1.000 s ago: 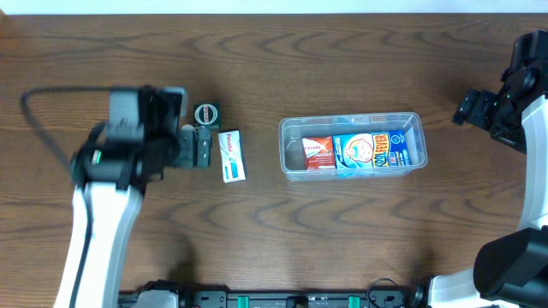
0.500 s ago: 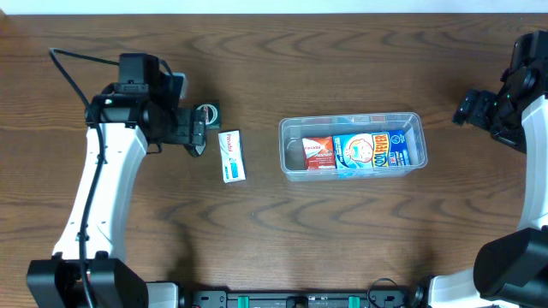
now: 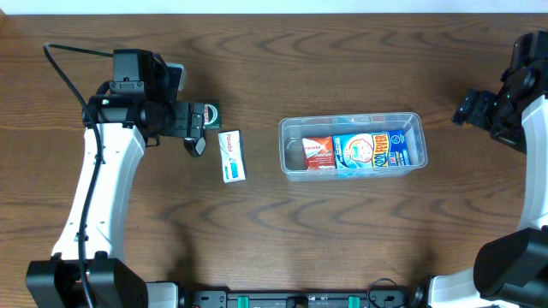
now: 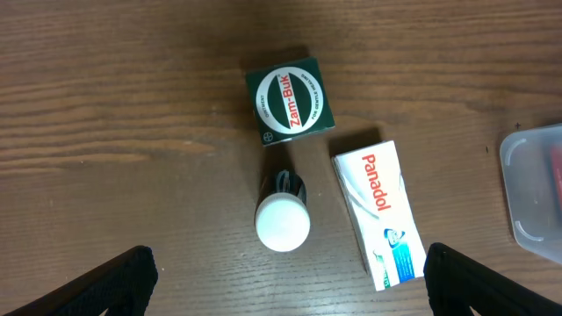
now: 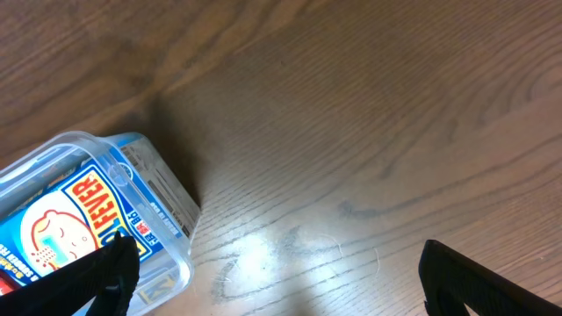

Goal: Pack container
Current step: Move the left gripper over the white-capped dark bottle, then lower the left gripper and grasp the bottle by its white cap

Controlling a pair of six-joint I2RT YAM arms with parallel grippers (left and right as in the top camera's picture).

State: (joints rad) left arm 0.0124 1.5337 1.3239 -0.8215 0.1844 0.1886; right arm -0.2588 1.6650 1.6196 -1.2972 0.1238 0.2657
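While its dark fingertips sit far apart at the lower corners of the left wrist view, the left tool point(image 4: 285, 294) hangs open and empty over a small bottle point(image 4: 283, 219) with a round white cap, standing on the tabletop point(image 3: 342, 231). Just beyond the bottle lies a square green box point(image 4: 291, 98) with "Zam-Buk" in red on a white disc. Just beside the bottle on the container's side lies a long white box point(image 4: 379, 213) reading "Panadol" in red, with a blue band at one end. The right tool point(image 5: 290, 281) is likewise spread wide and holds nothing, near one end of the container point(image 5: 167, 189). From overhead the container point(image 3: 351, 117) sits right of centre, well apart from the loose boxes. Inside it, side by side, are a red-and-white box point(image 3: 318, 152), its print too small to read, and a blue pack point(image 3: 377, 151) showing "FEVER" in the right wrist view. The tabletop is dark brown wood with bold grain. A pale strip point(image 3: 274, 5) runs along its far edge.
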